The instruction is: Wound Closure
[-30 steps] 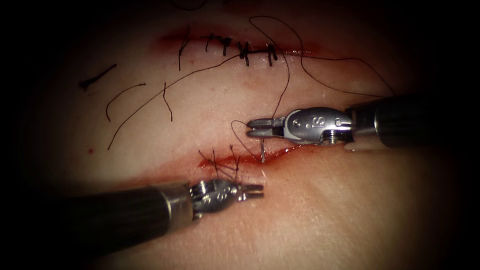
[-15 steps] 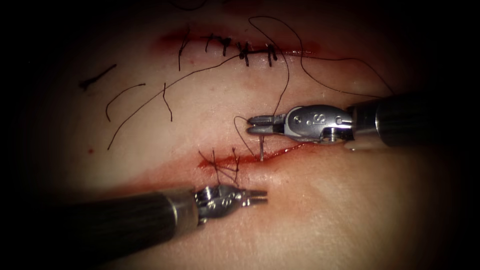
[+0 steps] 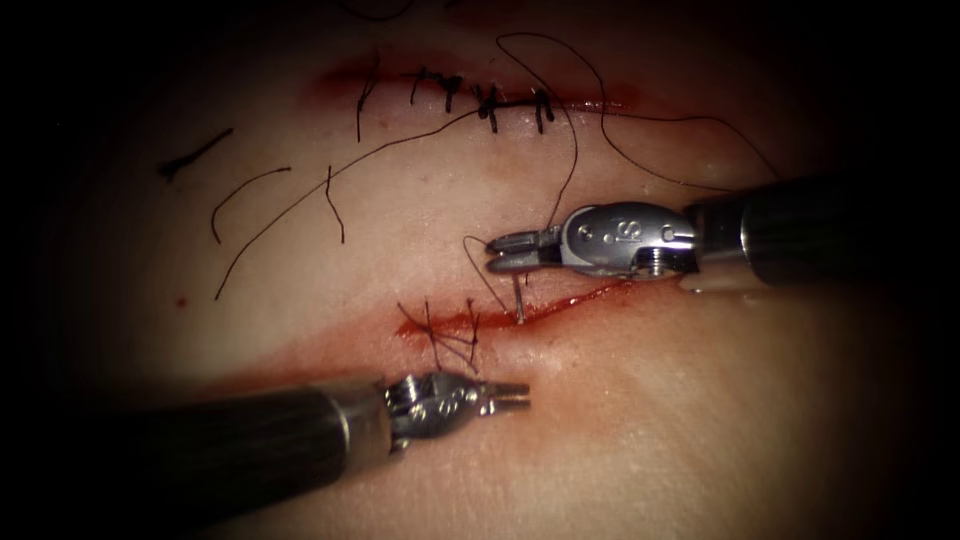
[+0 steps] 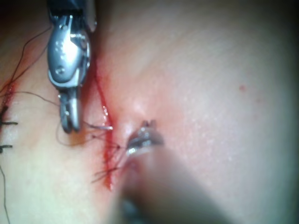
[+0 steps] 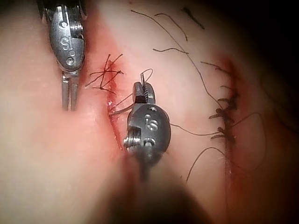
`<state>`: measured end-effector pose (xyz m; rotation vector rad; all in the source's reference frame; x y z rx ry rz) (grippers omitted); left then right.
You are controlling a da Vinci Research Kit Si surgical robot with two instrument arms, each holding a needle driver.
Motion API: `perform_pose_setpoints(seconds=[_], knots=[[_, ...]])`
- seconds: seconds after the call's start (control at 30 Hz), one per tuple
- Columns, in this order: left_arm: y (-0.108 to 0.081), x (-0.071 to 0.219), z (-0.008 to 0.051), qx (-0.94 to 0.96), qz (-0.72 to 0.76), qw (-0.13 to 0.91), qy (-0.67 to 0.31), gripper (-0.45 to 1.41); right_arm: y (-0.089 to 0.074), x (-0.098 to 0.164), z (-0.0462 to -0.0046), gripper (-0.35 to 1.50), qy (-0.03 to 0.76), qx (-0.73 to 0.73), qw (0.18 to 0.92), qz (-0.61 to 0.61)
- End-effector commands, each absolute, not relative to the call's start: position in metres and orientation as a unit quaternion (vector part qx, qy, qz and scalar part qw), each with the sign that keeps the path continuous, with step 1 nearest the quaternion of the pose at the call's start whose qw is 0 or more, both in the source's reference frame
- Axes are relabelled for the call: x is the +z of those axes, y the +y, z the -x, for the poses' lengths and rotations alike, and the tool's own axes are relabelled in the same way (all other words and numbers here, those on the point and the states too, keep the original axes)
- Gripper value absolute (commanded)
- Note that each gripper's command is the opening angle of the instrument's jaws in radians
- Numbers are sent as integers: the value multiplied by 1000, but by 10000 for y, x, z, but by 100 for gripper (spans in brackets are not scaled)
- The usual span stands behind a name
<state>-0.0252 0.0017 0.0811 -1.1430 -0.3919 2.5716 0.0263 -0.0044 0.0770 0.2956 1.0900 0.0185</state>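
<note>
My right tool (image 3: 497, 252) reaches in from the right, just beyond the open cut (image 3: 560, 303) in the tissue, with its jaws shut on the rear of the curved needle (image 3: 516, 298). The needle stands steeply, its point going into the cut's far edge just right of the two crossed stitches (image 3: 450, 330). Thread (image 3: 470, 255) loops from the jaws. My left tool (image 3: 515, 393) lies on the near side of the cut, jaws slightly parted around nothing. The right wrist view has the right tool (image 5: 144, 91), the needle (image 5: 119, 109) and the left tool (image 5: 70, 98). The left wrist view has the needle (image 4: 100, 126).
A second cut (image 3: 490, 100) farther back is closed with several dark stitches. Long thread (image 3: 575, 150) trails from there across the tissue toward the right tool. Loose cut ends of thread (image 3: 250, 190) lie on the left. Red fluid lines the open cut.
The right tool has shifted a little left and up, tilting the needle while its point stays at the cut. The left tool has edged slightly down, jaws about as far apart as before.
</note>
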Motion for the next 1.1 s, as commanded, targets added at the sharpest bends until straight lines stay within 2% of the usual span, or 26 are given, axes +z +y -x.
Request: perform_pose_setpoints(seconds=[0.03, 0.77, 1.1], knots=[[12, 817, 258, 895, 398, 149, -138, 12, -45, 778, -270, -35, 519, 2, 843, -143], [12, 818, 255, 895, 399, 148, -138, 12, -35, 777, -265, -35, 515, -44, 841, -158], [13, 819, 255, 895, 399, 147, -138, 12, -33, 777, -267, -35, 513, -17, 836, -194]])
